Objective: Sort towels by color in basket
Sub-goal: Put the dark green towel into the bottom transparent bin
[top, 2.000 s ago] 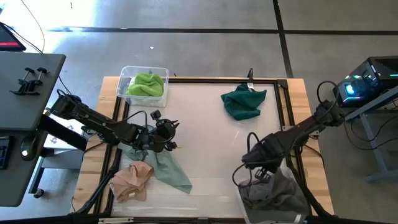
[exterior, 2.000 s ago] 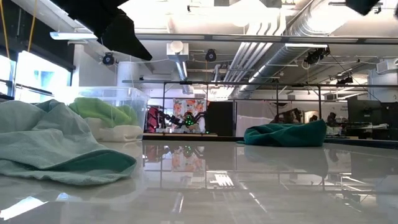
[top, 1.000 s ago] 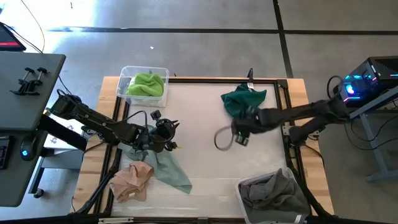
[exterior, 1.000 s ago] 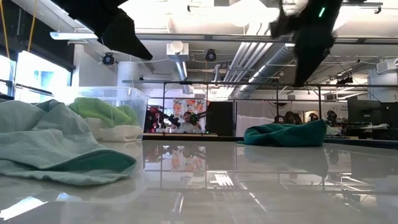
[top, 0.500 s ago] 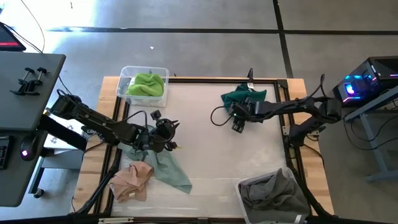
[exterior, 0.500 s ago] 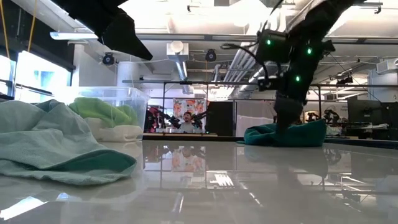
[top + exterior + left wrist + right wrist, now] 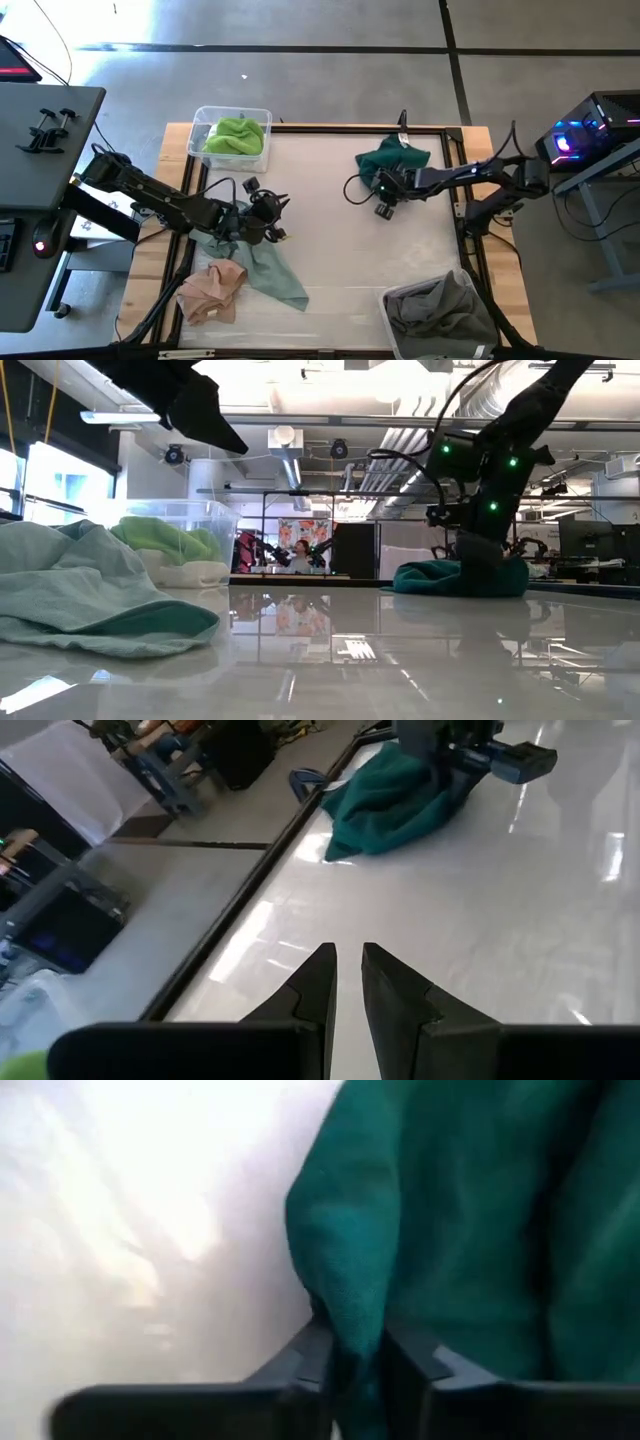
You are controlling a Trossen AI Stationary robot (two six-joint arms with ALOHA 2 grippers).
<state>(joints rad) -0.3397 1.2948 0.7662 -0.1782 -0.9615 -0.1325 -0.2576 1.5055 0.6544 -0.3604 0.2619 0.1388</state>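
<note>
The right hand (image 7: 385,184) is pressing down at the near edge of the dark teal towel (image 7: 394,160) at the far right of the bench (image 7: 340,220), its 2 fingers (image 7: 300,1358) pinched together on a fold of the cloth (image 7: 470,1210), as the right wrist view is showing. From bench height, the right arm is coming down from above with green lights glowing along it, and the hand (image 7: 478,552) is sitting on the crumpled teal heap (image 7: 425,577). The left hand (image 7: 268,222) is hovering over the left side of the bench, just above the pale mint towel (image 7: 272,270), with its 2 fingers (image 7: 318,982) drawn nearly together and gripping nothing. The peach towel (image 7: 212,290) is lying bunched beside the mint one, touching it, near the front left corner. At the far left corner, a clear bin (image 7: 204,118) is holding the lime green towel (image 7: 236,135) on top of something white. At the front right corner, a second clear bin (image 7: 388,322) is carrying the grey towels (image 7: 438,308), which are lying inside its rim. In the room beyond, a person (image 7: 298,558) is sitting well behind the bench.
</note>
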